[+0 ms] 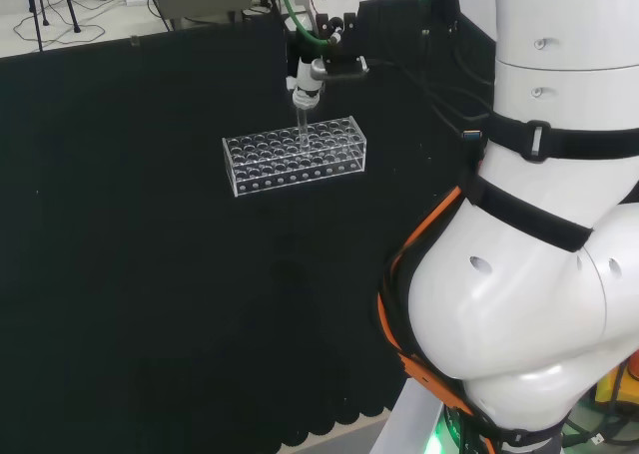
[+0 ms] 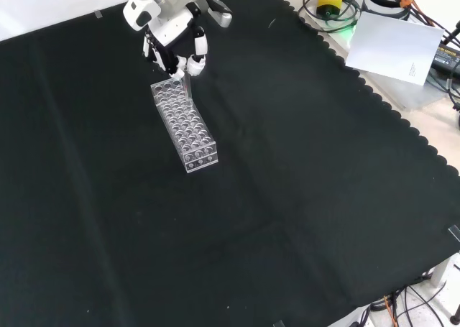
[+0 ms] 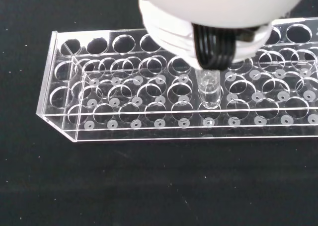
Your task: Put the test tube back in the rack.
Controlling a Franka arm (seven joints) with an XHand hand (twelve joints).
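One clear test tube [image 3: 209, 91] pinched upright in the hand [image 2: 176, 50], fingers [image 2: 198, 60] curled round its upper end. Rounded bottom already down among the holes of the clear rack [image 1: 296, 155]; wrist view puts the tip level with the upper plate, first row in from the near long edge. Cannot tell whether seated in the lower plate yet.

Rack lying long-side across the head view on the black-clothed table [image 2: 287, 197], far part of the cloth. Hand directly above it, toward the rack's right half in head view; over its far end in front view. No other tubes visible in the rack.

Handling, as a judgement:
- Thin clear glass or plastic, light, stiff, fragile. Smooth wall, so likely slippery.
- Round section: prone to rotating or tilting within a pinch.
- Best held near the top, as now; leaves the lower length free to pass both plates.
- Side load against a hole edge = risk of cracking, or of dragging the light rack across the cloth.

Next step calls for straight vertical descent, tube kept plumb, release only once the bottom sits in the lower plate. Task looks most of the way done.
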